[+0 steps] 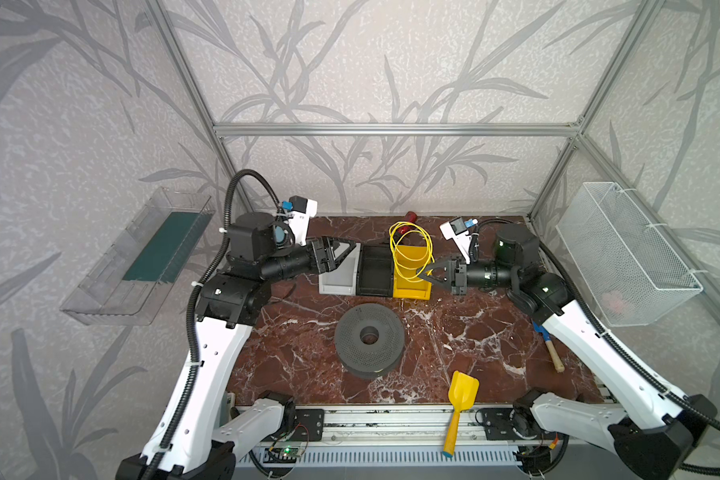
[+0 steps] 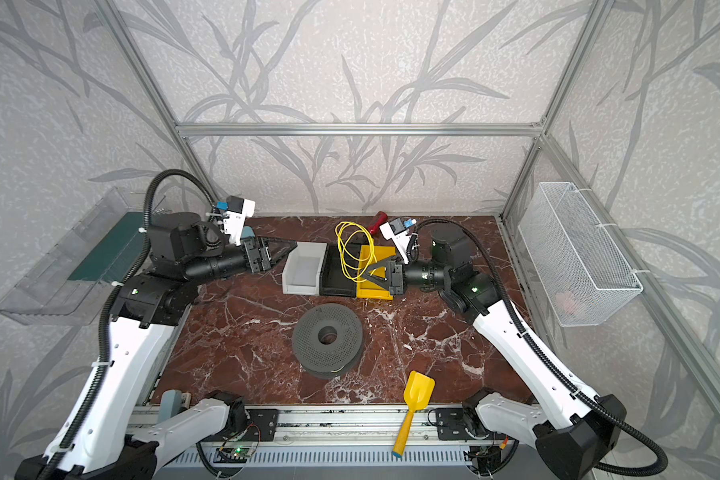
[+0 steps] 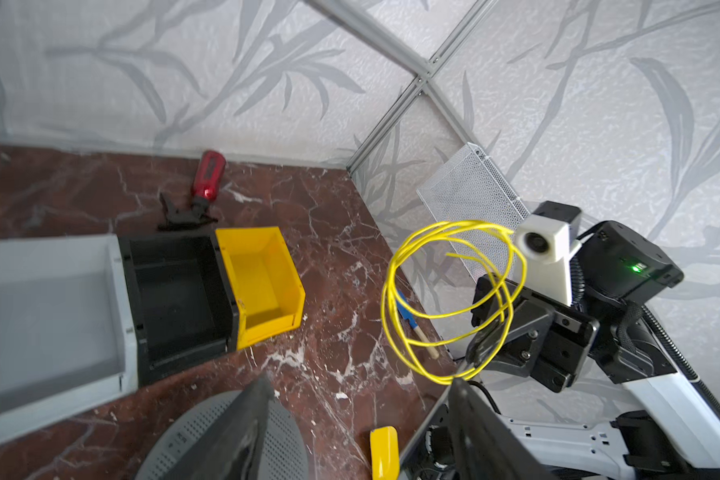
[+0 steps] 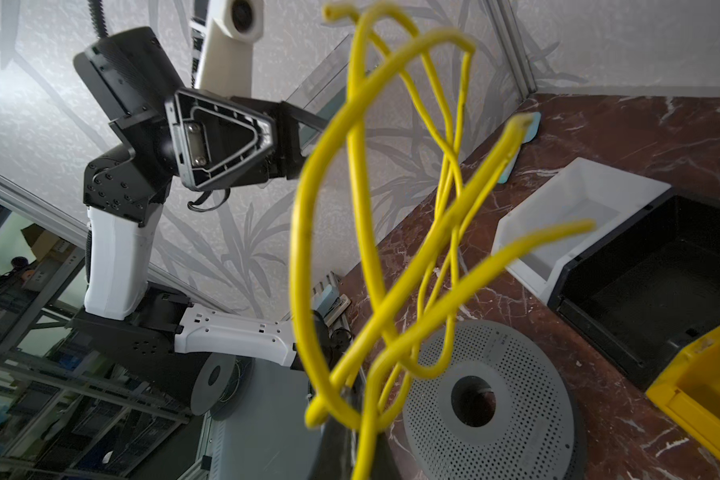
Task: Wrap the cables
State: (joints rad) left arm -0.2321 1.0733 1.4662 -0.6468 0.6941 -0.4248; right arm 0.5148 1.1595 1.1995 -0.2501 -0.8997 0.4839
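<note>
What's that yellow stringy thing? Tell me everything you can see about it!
It is a thin, bright yellow cable, smooth and bendy-looking, like plastic-coated wire. It is coiled into a few loose, uneven loops, with cut ends poking out. The right gripper is shut on the bottom of the coil and holds it up in the air, loops rising from the grip, near the yellow bin. Nothing else seems to touch it.

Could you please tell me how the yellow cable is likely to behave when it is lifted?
The yellow cable is probably springy, not limp: its loops stand open where the right claw pinches them. It looks light, being very thin. Its free ends may snag.
</note>
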